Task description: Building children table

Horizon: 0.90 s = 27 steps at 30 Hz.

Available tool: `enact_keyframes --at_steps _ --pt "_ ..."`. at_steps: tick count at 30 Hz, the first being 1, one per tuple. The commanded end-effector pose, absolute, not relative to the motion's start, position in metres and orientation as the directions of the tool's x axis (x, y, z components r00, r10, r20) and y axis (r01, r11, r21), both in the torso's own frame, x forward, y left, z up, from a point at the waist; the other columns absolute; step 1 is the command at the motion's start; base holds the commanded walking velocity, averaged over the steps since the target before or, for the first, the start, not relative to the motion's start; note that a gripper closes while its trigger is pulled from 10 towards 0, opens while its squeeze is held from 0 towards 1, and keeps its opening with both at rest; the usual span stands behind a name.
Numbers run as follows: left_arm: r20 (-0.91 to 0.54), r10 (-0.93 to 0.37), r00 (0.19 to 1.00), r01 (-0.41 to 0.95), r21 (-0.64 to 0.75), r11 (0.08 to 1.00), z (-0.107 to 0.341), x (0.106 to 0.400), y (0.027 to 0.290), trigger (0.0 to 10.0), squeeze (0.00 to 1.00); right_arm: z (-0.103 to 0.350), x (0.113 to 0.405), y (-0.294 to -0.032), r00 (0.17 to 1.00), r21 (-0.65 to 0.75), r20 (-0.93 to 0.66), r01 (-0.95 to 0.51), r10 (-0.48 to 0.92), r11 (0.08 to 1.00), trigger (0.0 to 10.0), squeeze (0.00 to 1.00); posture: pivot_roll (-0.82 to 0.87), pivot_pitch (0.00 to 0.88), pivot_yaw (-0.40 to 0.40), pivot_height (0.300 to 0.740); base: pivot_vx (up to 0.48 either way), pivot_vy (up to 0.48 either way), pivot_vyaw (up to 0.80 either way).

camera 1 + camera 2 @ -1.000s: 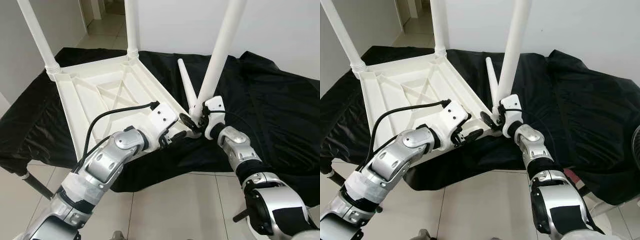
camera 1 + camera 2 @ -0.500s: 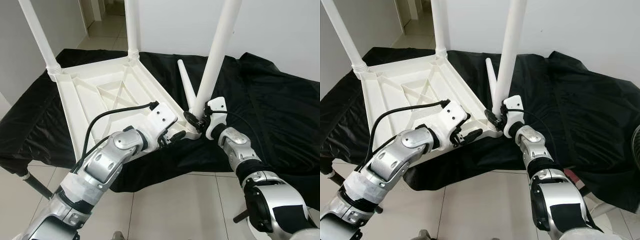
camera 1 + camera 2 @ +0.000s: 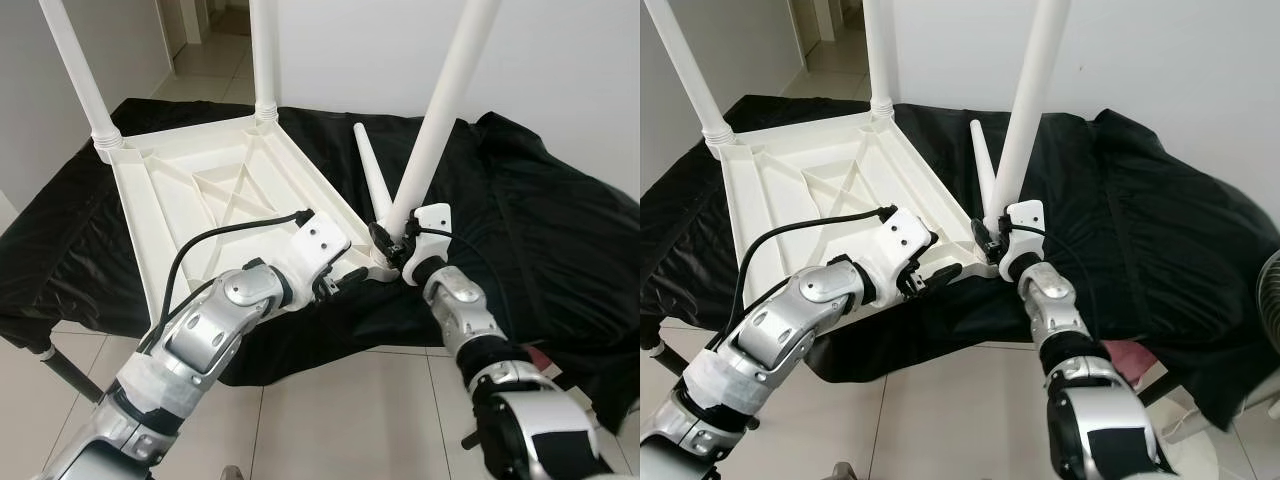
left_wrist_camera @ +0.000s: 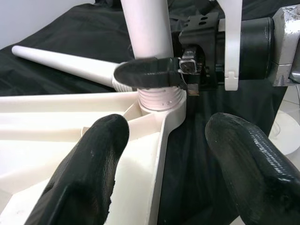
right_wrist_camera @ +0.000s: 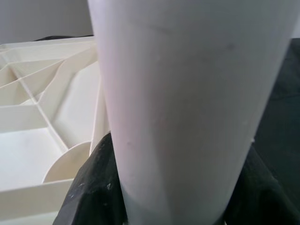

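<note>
Gripping table leg (image 3: 437, 118) w/ right gripper (image 3: 388, 236) at tabletop (image 3: 200, 190) corner.

Table leg (image 3: 440, 110) now tilted rightward.

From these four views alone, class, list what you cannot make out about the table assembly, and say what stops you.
- Tops of the standing legs: cut off by the eye views' upper edge.
- Near-left corner of the table top: covered by the left gripper arm.
- How deep the leg sits in its socket: the socket hides the leg's end.
</note>
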State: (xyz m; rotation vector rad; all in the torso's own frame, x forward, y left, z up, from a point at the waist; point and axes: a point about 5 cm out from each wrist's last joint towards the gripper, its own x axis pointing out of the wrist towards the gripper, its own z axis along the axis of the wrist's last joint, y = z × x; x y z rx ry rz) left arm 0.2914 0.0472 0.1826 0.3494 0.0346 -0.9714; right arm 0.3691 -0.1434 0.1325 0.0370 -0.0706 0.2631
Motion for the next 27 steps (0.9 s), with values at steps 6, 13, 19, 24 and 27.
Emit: enact_keyframes --at_steps 6,13,19,24,27 --pt "-0.213 -0.846 0.489 0.862 0.268 0.431 0.181 0.285 0.044 10.0 0.00 0.123 0.359 -0.140 0.997 0.135 0.054 -0.069 0.062 0.988 10.0 0.00 0.01 0.000 -0.053 0.740 0.000 0.000 0.00" --pt "-0.212 -0.844 0.493 0.860 0.265 0.436 0.181 0.284 0.045 10.0 0.00 0.119 0.342 -0.123 0.989 0.201 0.028 0.137 -0.145 0.970 10.0 0.00 0.01 0.000 -0.063 0.740 0.000 0.000 0.00" --pt "-0.214 -0.839 0.500 0.857 0.261 0.444 0.179 0.284 0.048 10.0 0.00 0.118 0.337 -0.117 0.994 0.183 0.018 0.103 -0.108 0.978 10.0 0.00 0.02 0.000 -0.067 0.740 0.000 0.000 0.00" --pt "-0.221 -0.834 0.505 0.856 0.253 0.450 0.177 0.281 0.050 10.0 0.00 0.122 0.335 -0.120 0.992 0.146 0.039 0.110 -0.117 0.983 10.0 0.00 0.02 0.000 -0.070 0.740 0.000 0.000 0.00" --pt "-0.225 -0.833 0.506 0.856 0.252 0.452 0.176 0.280 0.051 10.0 0.00 0.127 0.333 -0.121 0.991 0.151 0.063 0.104 -0.115 0.983 10.0 0.00 0.03 0.000 -0.071 0.740 0.000 0.000 0.00"
